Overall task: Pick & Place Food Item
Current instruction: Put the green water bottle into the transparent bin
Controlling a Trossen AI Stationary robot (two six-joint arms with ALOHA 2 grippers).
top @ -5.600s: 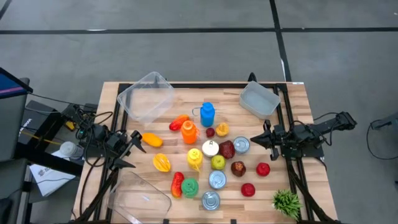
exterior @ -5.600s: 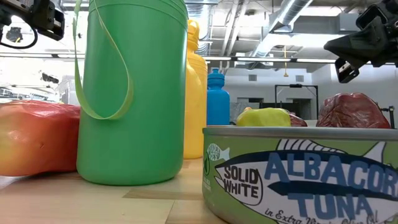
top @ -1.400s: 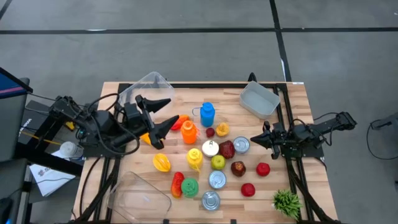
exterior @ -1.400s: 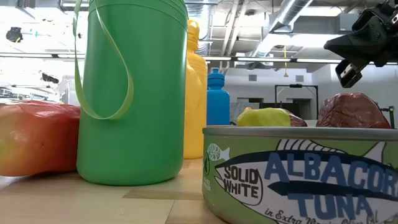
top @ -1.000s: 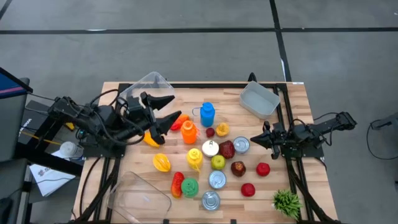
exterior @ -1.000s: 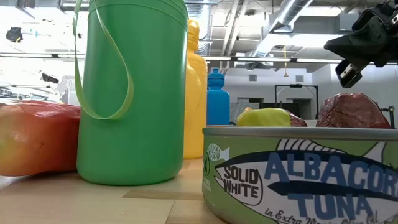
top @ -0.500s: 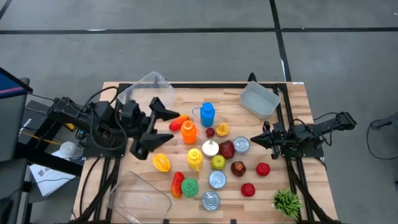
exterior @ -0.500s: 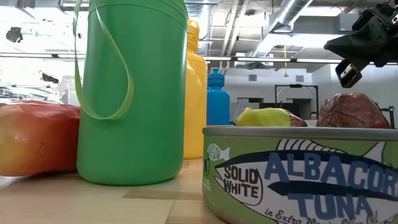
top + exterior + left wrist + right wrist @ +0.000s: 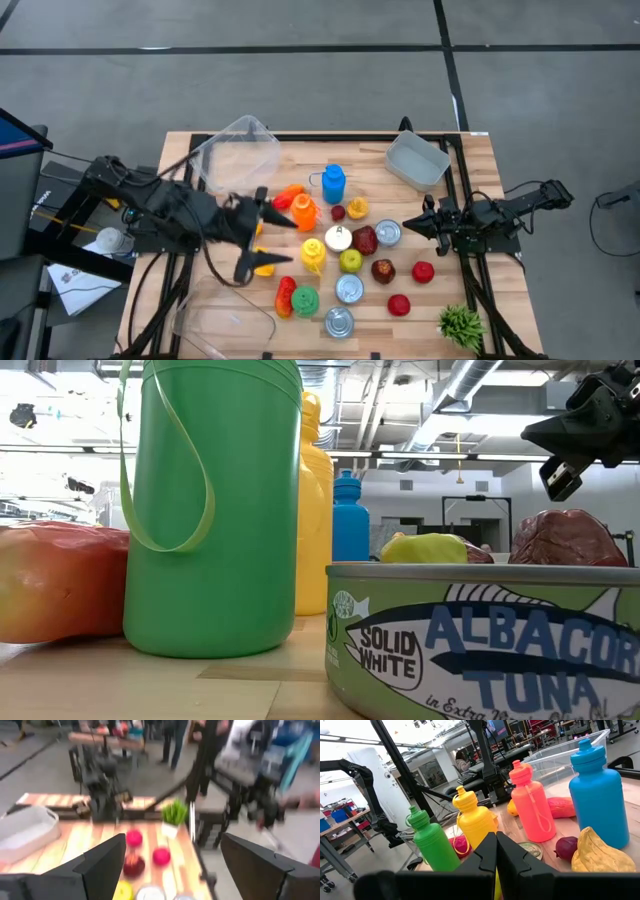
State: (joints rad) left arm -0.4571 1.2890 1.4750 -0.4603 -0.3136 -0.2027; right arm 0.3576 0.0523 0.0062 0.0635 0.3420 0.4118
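Food items stand in a cluster mid-table: a yellow pepper (image 9: 262,266), a red pepper (image 9: 285,295), a green apple (image 9: 350,261), red apples (image 9: 423,271), tuna cans (image 9: 349,288), and blue (image 9: 333,183), orange (image 9: 304,212), yellow (image 9: 312,253) and green (image 9: 305,300) bottles. My left gripper (image 9: 272,240) is wide open over the cluster's left side, high above the yellow pepper, touching nothing; its spread fingers (image 9: 102,865) show in the left wrist view. My right gripper (image 9: 420,222) waits shut at the cluster's right edge, its fingers (image 9: 487,855) closed together.
A clear bin (image 9: 235,155) sits at the far left and another (image 9: 225,320) at the near left corner. A grey bin (image 9: 417,160) is at the far right, a small plant (image 9: 460,325) at the near right corner. The green bottle (image 9: 210,510) and a tuna can (image 9: 480,640) fill the low view.
My left gripper has swung from beside the far-left clear bin up and to the right, turning as it went, and now hangs over the yellow pepper, still open. The right arm and all the items have kept still.
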